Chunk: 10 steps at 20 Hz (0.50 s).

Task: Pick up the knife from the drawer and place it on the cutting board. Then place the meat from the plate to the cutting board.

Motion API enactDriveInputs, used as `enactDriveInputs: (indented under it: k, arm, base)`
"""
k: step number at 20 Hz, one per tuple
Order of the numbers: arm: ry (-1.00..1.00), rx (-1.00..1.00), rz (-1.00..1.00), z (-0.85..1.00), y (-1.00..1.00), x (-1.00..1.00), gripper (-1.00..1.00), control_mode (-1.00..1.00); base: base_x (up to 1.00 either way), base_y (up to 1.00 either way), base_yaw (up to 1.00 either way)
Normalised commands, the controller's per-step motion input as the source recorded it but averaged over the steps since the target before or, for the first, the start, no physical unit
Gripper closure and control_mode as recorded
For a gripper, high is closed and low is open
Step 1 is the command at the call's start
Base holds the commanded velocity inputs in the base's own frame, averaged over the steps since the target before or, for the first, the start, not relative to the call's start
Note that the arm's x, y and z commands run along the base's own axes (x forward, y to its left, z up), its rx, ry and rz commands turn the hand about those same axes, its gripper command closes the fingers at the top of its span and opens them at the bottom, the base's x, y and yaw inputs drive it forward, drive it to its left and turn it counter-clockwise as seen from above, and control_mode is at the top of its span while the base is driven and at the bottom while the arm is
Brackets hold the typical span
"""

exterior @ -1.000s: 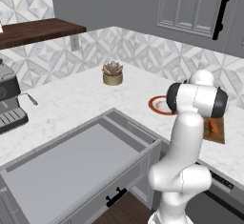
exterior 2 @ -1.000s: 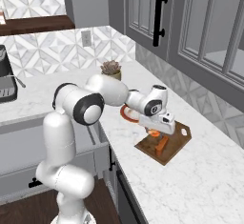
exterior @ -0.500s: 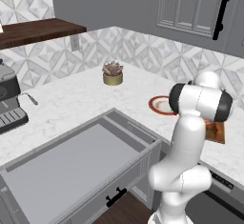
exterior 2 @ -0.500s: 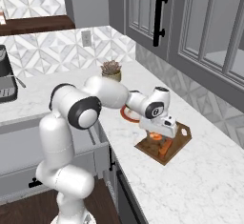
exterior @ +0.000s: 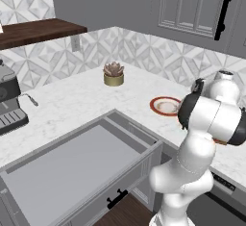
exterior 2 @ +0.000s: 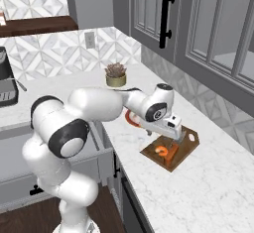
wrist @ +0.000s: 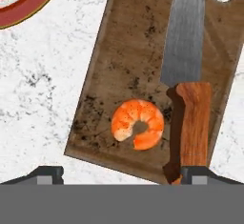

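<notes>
The hand view looks straight down on the dark brown cutting board (wrist: pixel 128 51). The knife (wrist: pixel 187 70) lies along its right side, grey blade up and orange handle down. The meat (wrist: pixel 138 124), a curled orange-pink lump, rests on the board just left of the handle. My gripper (wrist: pixel 123 174) hangs over the board's lower edge, open, with nothing between its fingertips (wrist: pixel 47 173). From the right base camera the gripper (exterior 2: pixel 174 137) hovers just above the cutting board (exterior 2: pixel 186 145) and the meat (exterior 2: pixel 161 151). The plate (exterior: pixel 166 106) sits just beyond, its rim (wrist: pixel 28 6) showing. The drawer (exterior: pixel 72 167) stands pulled out.
A small potted plant (exterior: pixel 114 73) stands at the back of the counter and a coffee machine (exterior: pixel 9 105) at the far left. Grey wall cabinets with black handles (exterior 2: pixel 166 14) hang above the board. The open drawer juts out beside the robot's base.
The jaws have spread wider and the meat now lies free on the cutting board. The arm has stayed over the board.
</notes>
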Motion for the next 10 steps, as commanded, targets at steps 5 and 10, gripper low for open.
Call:
enactDriveInputs:
  k: [5, 10]
  arm:
    - [-0.06, -0.15, 0.01, 0.9, 1.0, -0.24, -1.0, -1.0]
    - [0.0, -0.2, 0.11, 0.89, 1.0, -0.04, -1.0, -1.0]
  base:
    - [0.0, 0.0, 0.0]
    - [0.0, 0.0, 0.0]
